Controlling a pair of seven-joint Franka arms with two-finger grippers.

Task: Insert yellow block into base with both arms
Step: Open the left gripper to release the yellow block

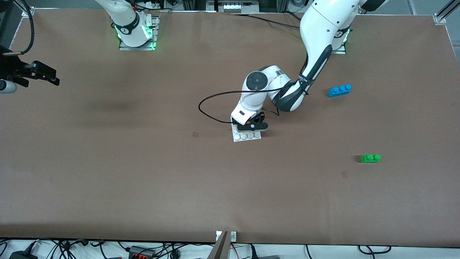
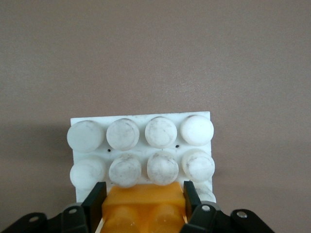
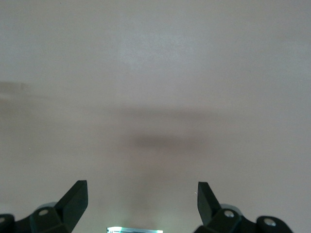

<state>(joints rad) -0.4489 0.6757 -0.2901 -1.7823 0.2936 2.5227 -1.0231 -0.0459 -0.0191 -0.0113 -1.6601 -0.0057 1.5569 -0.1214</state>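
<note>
Clamped on the yellow block (image 2: 143, 206) are the two black fingers (image 2: 95, 200) of the left gripper (image 2: 144, 204), one finger pressed to each end of the brick, as is seen in the left wrist view. The block is held down over the base (image 2: 141, 145), at the edge of the stud grid nearest the wrist camera; whether it is fully seated on the studs cannot be told, since its underside is hidden. Two rows of worn, round white studs are left uncovered on the plate, and small dark specks are seen between them.

In the front view the left gripper (image 1: 252, 126) is found low over the base (image 1: 246, 136), which lies flat on the brown table (image 1: 143, 172) near its middle. Only the row of studs nearest the front camera is shown there; the remainder is hidden by the gripper and wrist. A black cable (image 1: 212, 102) is looped out from the left arm's wrist.

Wide apart are the jaws of the right gripper (image 3: 143, 201), with nothing between them; only bare table, a faint shadow and a bright strip at the bottom edge are seen in the right wrist view. This gripper (image 1: 39, 73) is held up at the right arm's end of the table, where the arm waits.

A blue brick (image 1: 339, 90) is set toward the left arm's end, and a green brick (image 1: 370, 158) lies nearer to the front camera than the blue one. Both are well apart from the base.
</note>
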